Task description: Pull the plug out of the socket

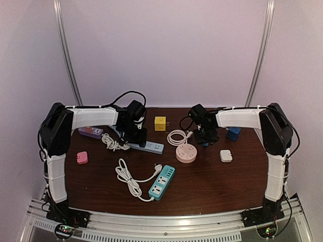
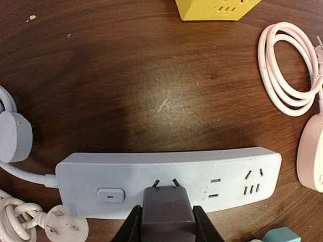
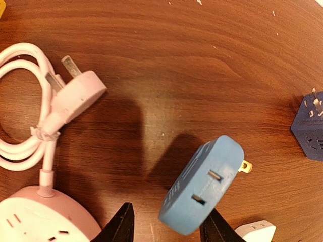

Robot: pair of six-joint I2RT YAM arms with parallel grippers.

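Note:
A grey-blue power strip (image 2: 166,179) lies across the left wrist view and shows in the top view (image 1: 151,147) left of centre. My left gripper (image 2: 167,214) is shut on a grey-purple plug (image 2: 166,201) over the strip's middle socket. The plug's two metal pins are hidden from view beneath it. My right gripper (image 3: 169,224) is open. A light blue adapter (image 3: 202,186) sits tilted on the table between its fingers, close to the right finger (image 3: 217,229) and apart from the left one.
A pink round socket (image 1: 185,153) with a coiled white cable (image 1: 176,136) lies at centre. A yellow cube (image 1: 160,123), a navy cube (image 1: 233,133), a white adapter (image 1: 226,156), a teal strip (image 1: 162,184), a purple strip (image 1: 91,132) and a pink block (image 1: 82,158) lie around.

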